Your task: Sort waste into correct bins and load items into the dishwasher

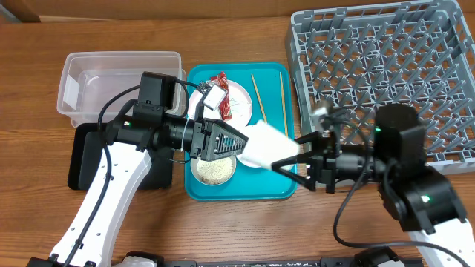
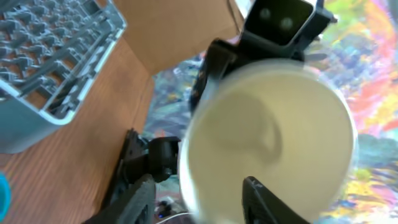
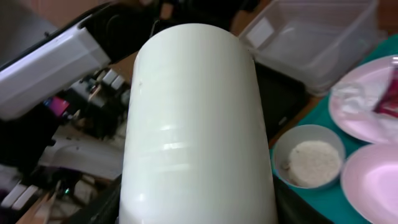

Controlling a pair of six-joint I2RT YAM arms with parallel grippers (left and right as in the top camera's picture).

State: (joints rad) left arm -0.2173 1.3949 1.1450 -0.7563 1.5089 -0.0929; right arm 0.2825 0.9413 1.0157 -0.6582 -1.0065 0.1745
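Cup (image 1: 261, 145) at centre frame, white, tipped sideways above the teal tray (image 1: 256, 189), between both claws. Right claw (image 1: 286, 154) clamps its sides. Left claw (image 1: 239, 142) straddles its end, grip impossible to tell. Grey rack (image 1: 378, 67) sits upper right.

This looks like a robotics lab bench staged as a kitchen clean-up. A white-and-black left arm (image 1: 111, 178) and right arm (image 1: 423, 196) with exposed cables (image 1: 347, 208) stand at a wooden table (image 1: 237, 33). The table carries a grey dish rack (image 1: 386, 63), a teal tray (image 1: 271, 187) of used dishes and a clear tub (image 1: 119, 81).
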